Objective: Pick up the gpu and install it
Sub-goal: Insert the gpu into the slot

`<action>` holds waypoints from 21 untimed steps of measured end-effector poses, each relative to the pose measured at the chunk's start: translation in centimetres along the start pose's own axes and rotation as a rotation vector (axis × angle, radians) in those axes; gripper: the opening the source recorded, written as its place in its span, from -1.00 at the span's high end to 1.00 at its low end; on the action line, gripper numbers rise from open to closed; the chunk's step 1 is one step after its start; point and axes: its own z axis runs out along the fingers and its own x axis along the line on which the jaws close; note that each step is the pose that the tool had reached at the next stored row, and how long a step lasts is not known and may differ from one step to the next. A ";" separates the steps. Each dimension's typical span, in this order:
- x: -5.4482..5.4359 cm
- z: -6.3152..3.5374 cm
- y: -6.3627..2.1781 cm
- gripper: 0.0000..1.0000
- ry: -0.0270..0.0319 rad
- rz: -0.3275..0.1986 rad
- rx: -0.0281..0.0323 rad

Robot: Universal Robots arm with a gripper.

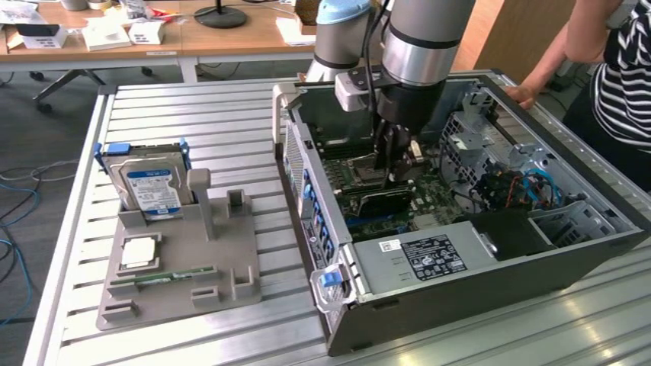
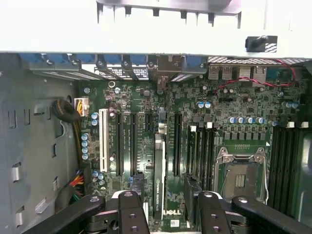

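Wrist view: the gripper (image 2: 167,199) is down inside the open computer case (image 1: 489,286), its jaws part open and clamped on nothing. The gpu (image 2: 159,170) stands on edge between the two black fingers (image 2: 129,209), set in a slot on the motherboard (image 2: 234,97), beside the long black slots and well clear of the CPU socket (image 2: 241,175). I see a gap on both sides of the card, so I read this as no contact. Whether the card is fully seated I cannot tell.

Exterior view: the case lies on its side on the slatted table (image 1: 183,114), toward the exterior view's right edge. The arm drops into it from above. A grey tray (image 1: 173,297) sits near the table's other edge and carries the hard drive (image 1: 151,187) and the memory stick (image 1: 163,277) — no card on it. A person's hand (image 1: 524,93) rests on the far rim of the case.

Handling, my judgement:
- Light, stiff and thin; it will not sag in a pinch.
- Fragile — bare components on the faces, contacts along the lower edge.
- Best hold is across the two flat faces near the top edge, about mid-length, squeezing squarely so the card does not tilt in its slot.
- Board faces are smooth, so I'd expect some slip under a weak grip.
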 end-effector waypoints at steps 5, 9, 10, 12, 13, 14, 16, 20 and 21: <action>0.0 -0.30 -0.02 0.08 -0.0001 0.000 0.0001; 0.0 -0.37 -0.07 0.08 0.0003 0.000 -0.0052; 0.0 -0.43 -0.10 0.08 0.0003 0.000 -0.0104; 0.0 -0.54 -0.18 0.08 0.0002 0.000 -0.0204; 0.0 -0.56 -0.19 0.08 0.0001 0.000 -0.0228; 0.0 -0.60 -0.19 0.08 0.0003 0.001 -0.0245; 0.0 -0.75 -0.21 0.08 0.0006 0.001 -0.0277; 0.0 -0.85 -0.22 0.08 0.0003 0.001 -0.0298; 0.0 -0.86 -0.22 0.08 0.0005 0.001 -0.0299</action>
